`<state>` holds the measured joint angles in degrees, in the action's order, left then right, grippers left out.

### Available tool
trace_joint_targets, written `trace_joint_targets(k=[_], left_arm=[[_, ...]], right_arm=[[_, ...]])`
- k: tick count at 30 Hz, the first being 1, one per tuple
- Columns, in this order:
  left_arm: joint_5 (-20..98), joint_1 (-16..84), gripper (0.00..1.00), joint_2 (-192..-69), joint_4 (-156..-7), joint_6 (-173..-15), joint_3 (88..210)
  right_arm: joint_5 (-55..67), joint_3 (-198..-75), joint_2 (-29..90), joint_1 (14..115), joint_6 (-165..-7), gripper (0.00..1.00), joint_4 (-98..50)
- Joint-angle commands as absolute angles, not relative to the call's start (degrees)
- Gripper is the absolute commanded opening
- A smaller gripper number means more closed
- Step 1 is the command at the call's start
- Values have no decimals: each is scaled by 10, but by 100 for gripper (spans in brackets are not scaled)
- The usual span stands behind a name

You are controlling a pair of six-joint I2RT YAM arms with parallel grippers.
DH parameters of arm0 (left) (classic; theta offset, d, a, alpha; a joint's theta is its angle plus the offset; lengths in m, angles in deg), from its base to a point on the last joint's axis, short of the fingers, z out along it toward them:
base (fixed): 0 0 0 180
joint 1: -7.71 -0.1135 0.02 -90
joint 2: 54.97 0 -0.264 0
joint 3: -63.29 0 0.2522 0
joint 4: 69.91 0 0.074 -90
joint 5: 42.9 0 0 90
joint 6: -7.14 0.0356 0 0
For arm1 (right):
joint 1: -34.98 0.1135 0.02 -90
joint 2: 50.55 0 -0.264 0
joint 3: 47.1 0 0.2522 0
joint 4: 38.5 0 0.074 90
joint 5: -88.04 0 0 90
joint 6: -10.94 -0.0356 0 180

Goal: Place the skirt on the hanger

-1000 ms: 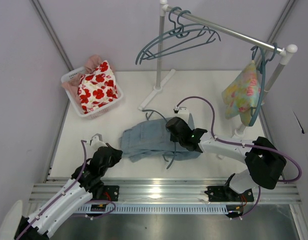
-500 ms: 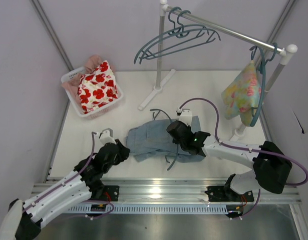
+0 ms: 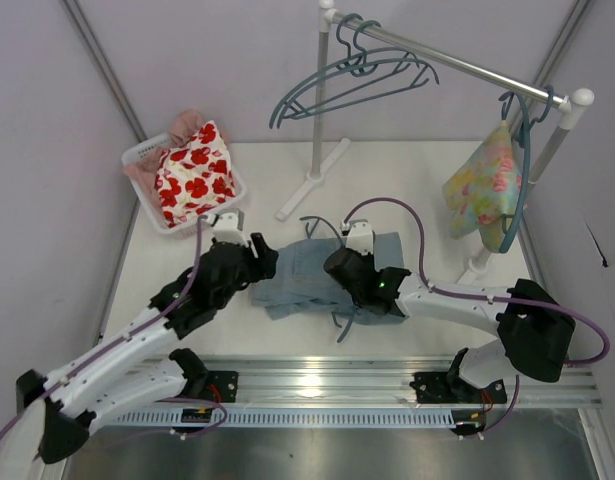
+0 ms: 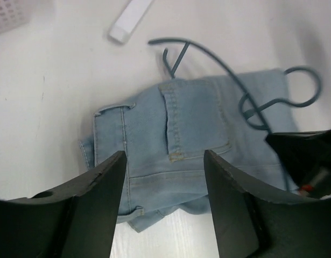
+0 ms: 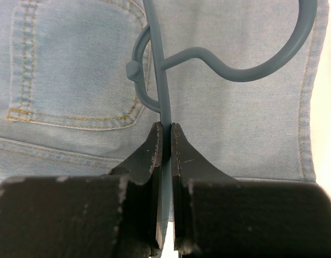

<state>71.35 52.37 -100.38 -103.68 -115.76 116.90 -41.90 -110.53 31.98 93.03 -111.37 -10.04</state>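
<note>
The right gripper pinches the hanger lying on the skirt; the left gripper, spread wide, hovers over it, likely needing to grip its waistband next.

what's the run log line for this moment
right gripper shut on hanger | left gripper open near skirt | hanger on skirt
</note>
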Motion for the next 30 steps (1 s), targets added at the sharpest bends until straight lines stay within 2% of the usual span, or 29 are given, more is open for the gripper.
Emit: trace_joint_targets(k=[1, 6, 13, 20, 30], left_arm=[[696, 527, 64, -1084, -969, -1117, 1170], [643, 526, 57, -1181, -855, -1112, 1151], [601, 525, 55, -1267, -802, -1115, 1133], [558, 525, 51, -1303, -737, -1140, 1106], [537, 511, 46, -1339, -724, -1167, 1158]], right_arm=[[-467, -1139, 291, 937, -1111, 0, -114], [-453, -1129, 286, 948, -1121, 0, -133], [-381, -1107, 286, 947, -1085, 0, -195], [-343, -1110, 296, 943, -1080, 0, -203], [-339, -1090, 273, 933, -1088, 0, -204]])
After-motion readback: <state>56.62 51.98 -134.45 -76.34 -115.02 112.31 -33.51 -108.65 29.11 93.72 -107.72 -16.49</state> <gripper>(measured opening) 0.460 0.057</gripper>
